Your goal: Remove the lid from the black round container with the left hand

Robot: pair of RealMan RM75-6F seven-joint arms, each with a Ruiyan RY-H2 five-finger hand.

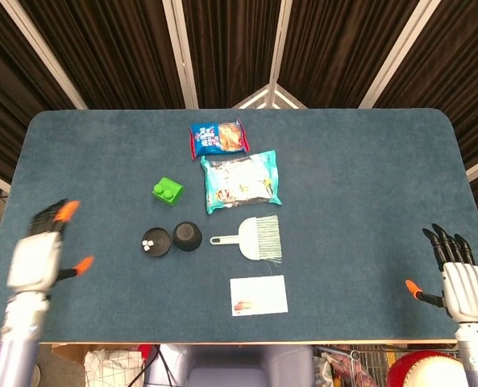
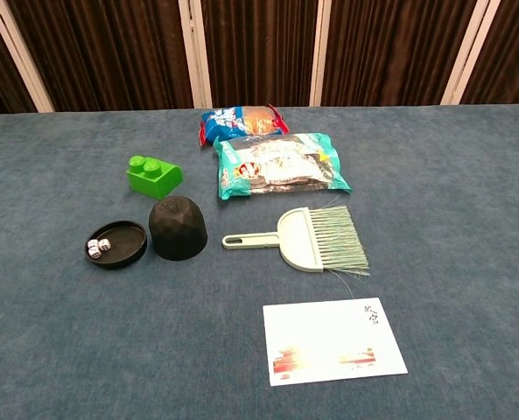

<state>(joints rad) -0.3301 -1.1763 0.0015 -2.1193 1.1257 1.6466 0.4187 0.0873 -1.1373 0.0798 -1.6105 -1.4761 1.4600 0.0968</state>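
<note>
A black domed lid stands on the table just right of a shallow black round tray holding three small white dice. Lid and tray sit side by side, apart from both hands. My left hand hovers at the table's left edge in the head view, fingers spread, holding nothing. My right hand is at the near right corner, fingers spread and empty. Neither hand shows in the chest view.
A green toy brick lies behind the tray. Two snack bags lie at the back centre. A pale green hand brush sits right of the lid, and a white card lies near the front edge.
</note>
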